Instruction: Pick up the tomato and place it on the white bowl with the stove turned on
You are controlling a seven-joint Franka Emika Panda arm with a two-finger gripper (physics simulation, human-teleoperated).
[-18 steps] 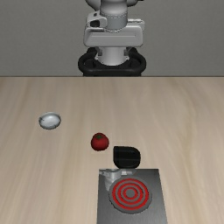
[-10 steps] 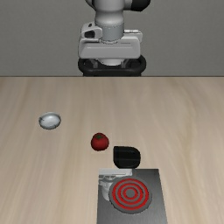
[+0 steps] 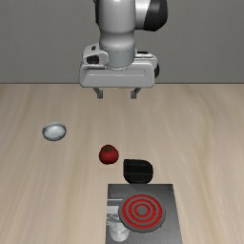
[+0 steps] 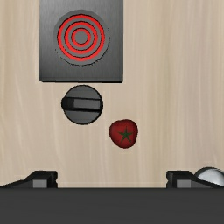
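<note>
One tomato, one white bowl, one black stove knob and one stove, whose single burner glows in red rings. The gripper hangs above the table, fingers spread wide, holding nothing. The tomato lies on bare wood, near the knob but not touching it. The bowl sits well apart toward the exterior view's left, with open tabletop between.

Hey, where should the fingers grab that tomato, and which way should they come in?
Take the tomato across its round middle, coming straight down from above. It sits free on the table with its green stem end up, and a gap separates it from the black object, so the open gripper should probably straddle it.
</note>
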